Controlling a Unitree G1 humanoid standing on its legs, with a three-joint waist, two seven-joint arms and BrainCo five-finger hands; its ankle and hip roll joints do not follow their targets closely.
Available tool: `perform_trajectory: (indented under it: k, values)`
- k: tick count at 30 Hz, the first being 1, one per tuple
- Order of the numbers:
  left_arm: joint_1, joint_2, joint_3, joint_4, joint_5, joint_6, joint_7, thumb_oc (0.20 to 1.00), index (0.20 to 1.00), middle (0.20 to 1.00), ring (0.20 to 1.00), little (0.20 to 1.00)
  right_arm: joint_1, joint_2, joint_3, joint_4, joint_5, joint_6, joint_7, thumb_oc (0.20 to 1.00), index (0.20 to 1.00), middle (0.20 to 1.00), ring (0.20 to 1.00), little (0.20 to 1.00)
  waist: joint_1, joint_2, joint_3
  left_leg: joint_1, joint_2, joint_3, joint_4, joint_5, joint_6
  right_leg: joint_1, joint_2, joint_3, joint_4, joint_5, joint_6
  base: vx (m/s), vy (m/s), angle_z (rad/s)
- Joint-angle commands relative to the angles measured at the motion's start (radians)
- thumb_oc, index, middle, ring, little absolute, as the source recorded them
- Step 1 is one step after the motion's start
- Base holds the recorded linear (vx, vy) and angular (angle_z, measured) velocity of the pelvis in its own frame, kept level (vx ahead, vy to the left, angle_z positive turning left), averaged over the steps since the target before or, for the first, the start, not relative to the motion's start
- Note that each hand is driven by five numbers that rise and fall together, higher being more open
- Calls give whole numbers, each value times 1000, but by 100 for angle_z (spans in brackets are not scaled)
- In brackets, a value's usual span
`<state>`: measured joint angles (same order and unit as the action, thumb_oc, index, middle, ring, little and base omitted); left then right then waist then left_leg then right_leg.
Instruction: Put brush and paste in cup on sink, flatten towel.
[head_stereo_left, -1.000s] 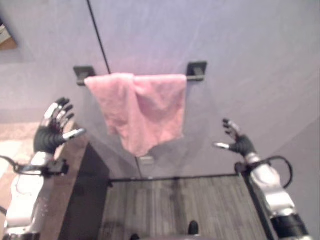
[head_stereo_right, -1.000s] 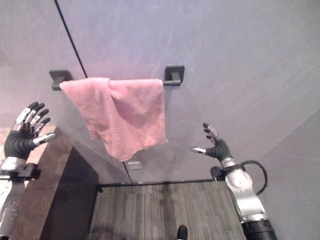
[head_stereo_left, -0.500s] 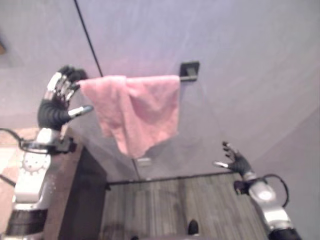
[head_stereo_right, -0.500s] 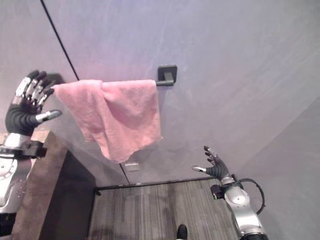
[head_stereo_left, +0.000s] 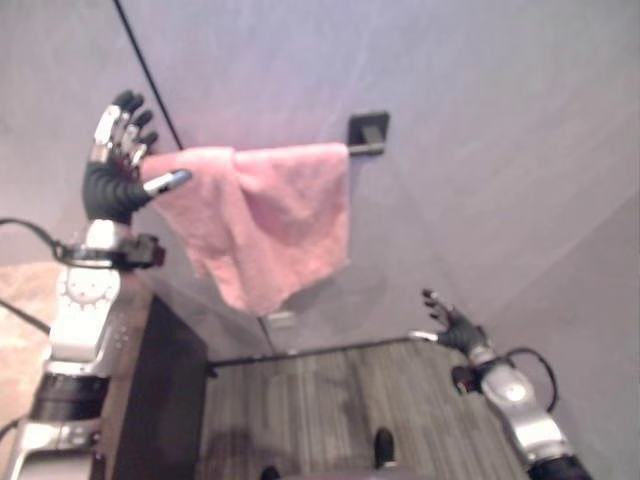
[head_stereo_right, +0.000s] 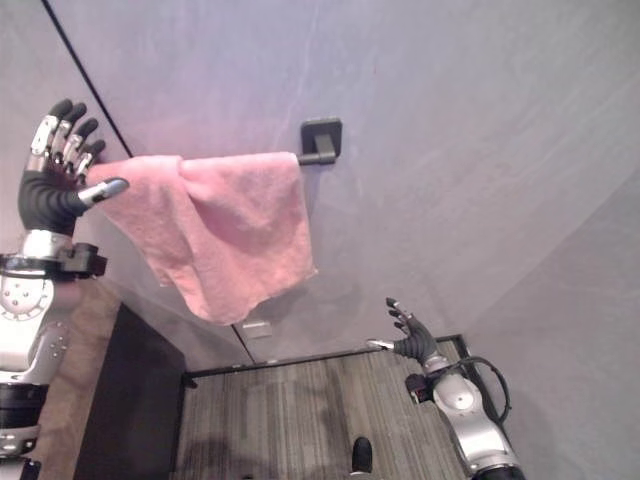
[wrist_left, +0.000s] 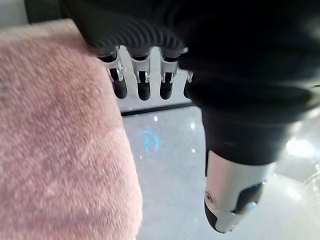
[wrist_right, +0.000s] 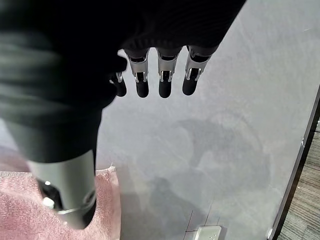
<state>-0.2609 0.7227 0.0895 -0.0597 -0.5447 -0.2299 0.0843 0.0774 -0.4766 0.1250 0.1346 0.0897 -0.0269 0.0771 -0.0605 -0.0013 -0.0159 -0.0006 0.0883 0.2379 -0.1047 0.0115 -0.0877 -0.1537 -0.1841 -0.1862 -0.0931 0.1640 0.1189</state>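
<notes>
The pink towel (head_stereo_right: 225, 230) is hanging bunched over a dark wall-mounted towel bar (head_stereo_right: 318, 140), gathered toward the bar's left end, with one corner drooping to a point below. The grey wall (head_stereo_right: 450, 120) is behind it.

The left hand (head_stereo_right: 55, 175) is hovering raised at the towel's upper left corner, fingers spread and straight, thumb extended toward the cloth edge. In the left wrist view the fingertips (wrist_left: 142, 90) are sitting just beside the terry pile, gripping nothing. The right hand (head_stereo_right: 408, 340) is hanging low, well apart from the towel and near the floor edge, fingers spread and relaxed.

Judgement: the towel is soft, light and limp, and the looped pile should be giving decent friction against the fingertips. It is likely to slide along the bar if pulled hard from one side. Best hold: pinching the top hem at each end, where it is crossing the bar, then drawing the ends apart to flatten the folds.
</notes>
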Motion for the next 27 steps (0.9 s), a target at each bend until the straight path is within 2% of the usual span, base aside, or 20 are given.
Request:
perform_trajectory:
  k: [1, 15, 21, 27]
  values:
    - [-52, 44, 32, 34, -7, -18, 25, 1000, 1000, 1000, 1000, 1000, -100, -13, -30, -64, 36, -40, -18, 1000, 1000, 1000, 1000, 1000, -9, 13, 41, 14, -30, -77, 17, -87, 81, 107, -16, -49, 6, -97, 53, 39, -7, 0]
    - [81, 98, 159, -2, 68, -3, 24, 1000, 1000, 1000, 1000, 1000, -102, -9, -27, -61, 6, -36, 4, 1000, 1000, 1000, 1000, 1000, 13, 6, 40, 25, -27, -89, 17, -94, 81, 128, -13, -62, 6, -107, 50, 7, 0, 0]
    - [80, 91, 206, -51, 96, -33, 61, 1000, 1000, 1000, 1000, 1000, -114, -9, -15, -52, 3, -41, 5, 1000, 1000, 1000, 1000, 1000, 21, -1, 37, 24, -22, -94, 17, -91, 76, 132, -9, -69, 6, -111, 46, -12, -7, 5]
    - [155, 63, 338, -135, 162, -79, 97, 1000, 1000, 1000, 1000, 1000, -119, -19, -46, -49, -5, -58, -10, 1000, 1000, 1000, 1000, 1000, 35, -10, 31, 25, -15, -104, 17, -88, 72, 142, -4, -75, 6, -117, 39, -31, -17, 1]
